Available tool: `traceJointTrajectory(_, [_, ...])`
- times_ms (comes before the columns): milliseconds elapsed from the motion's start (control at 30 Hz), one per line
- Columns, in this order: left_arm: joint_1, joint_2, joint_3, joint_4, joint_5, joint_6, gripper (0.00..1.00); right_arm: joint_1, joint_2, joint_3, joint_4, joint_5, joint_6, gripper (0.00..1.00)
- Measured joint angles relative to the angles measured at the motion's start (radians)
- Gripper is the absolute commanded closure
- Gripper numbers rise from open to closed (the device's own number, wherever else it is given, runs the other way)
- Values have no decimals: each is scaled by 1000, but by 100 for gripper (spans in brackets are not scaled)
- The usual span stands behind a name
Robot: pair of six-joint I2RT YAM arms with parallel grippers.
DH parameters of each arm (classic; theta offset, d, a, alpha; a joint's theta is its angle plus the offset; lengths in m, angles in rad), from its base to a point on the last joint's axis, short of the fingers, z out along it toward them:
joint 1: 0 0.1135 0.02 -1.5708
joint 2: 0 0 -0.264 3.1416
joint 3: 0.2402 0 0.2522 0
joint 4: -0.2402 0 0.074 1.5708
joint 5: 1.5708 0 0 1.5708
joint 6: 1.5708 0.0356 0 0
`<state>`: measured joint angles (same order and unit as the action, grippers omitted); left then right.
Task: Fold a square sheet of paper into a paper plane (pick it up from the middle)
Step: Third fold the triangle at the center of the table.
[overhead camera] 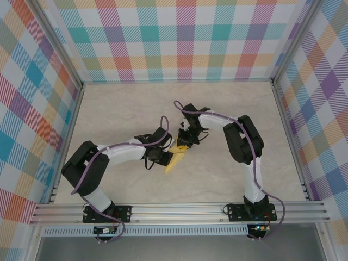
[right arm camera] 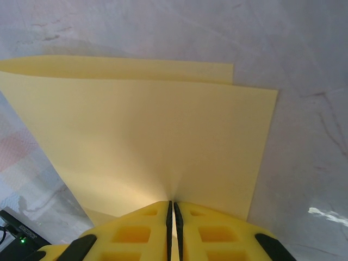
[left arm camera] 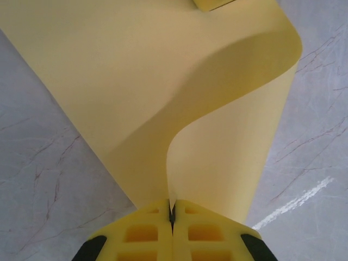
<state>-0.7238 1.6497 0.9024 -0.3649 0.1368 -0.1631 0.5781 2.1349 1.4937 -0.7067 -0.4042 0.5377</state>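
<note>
The square sheet of paper [overhead camera: 175,159] is bright yellow and hangs just above the table centre between both grippers. My left gripper [overhead camera: 165,156] is shut on its lower left edge. In the left wrist view the sheet [left arm camera: 136,81] bends in a soft S-curve away from the pinching gripper [left arm camera: 172,209]. My right gripper [overhead camera: 187,142] is slightly open around the upper right part. In the right wrist view the sheet [right arm camera: 152,136] looks doubled over, with a second layer's edge showing behind, and runs out from the slightly open gripper [right arm camera: 173,205].
The marble-patterned table [overhead camera: 136,109] is boxed in by checkered walls [overhead camera: 179,38] on three sides. An aluminium rail [overhead camera: 179,212] carrying both arm bases crosses the near edge. Purple cables loop along both arms.
</note>
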Motion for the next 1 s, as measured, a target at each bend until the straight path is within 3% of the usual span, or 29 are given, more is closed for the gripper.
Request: traceJointTrajectory(1000, [0,21,0,0,-19,0,100,0,0,1,-2,0,0,86])
